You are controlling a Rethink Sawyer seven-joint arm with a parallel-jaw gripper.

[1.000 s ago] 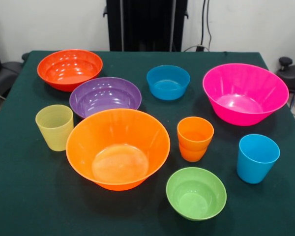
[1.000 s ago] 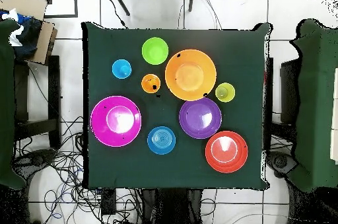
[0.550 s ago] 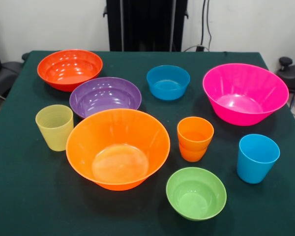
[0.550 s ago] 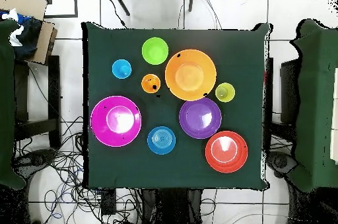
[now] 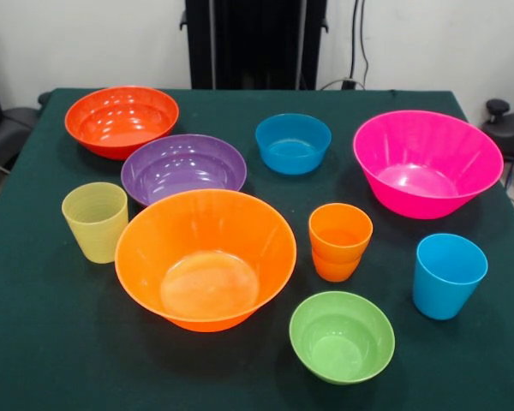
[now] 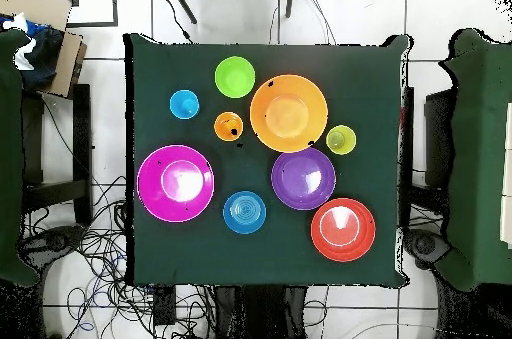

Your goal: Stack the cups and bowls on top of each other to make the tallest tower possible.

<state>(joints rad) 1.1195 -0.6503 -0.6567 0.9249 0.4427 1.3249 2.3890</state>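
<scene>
Showing six bowls (image 5: 205, 257), three cups (image 5: 448, 275)

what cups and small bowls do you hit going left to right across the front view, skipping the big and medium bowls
pale yellow-green ribbed cup → blue bowl → orange cup → sky blue cup. The lime green bowl overlaps the orange cup's span, so it is left out.

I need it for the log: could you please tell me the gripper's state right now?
Gripper: not in view in either the front or the overhead picture, so its state cannot be told.

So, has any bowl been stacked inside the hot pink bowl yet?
No, the hot pink bowl is empty, showing only its bare inner bottom.
</scene>
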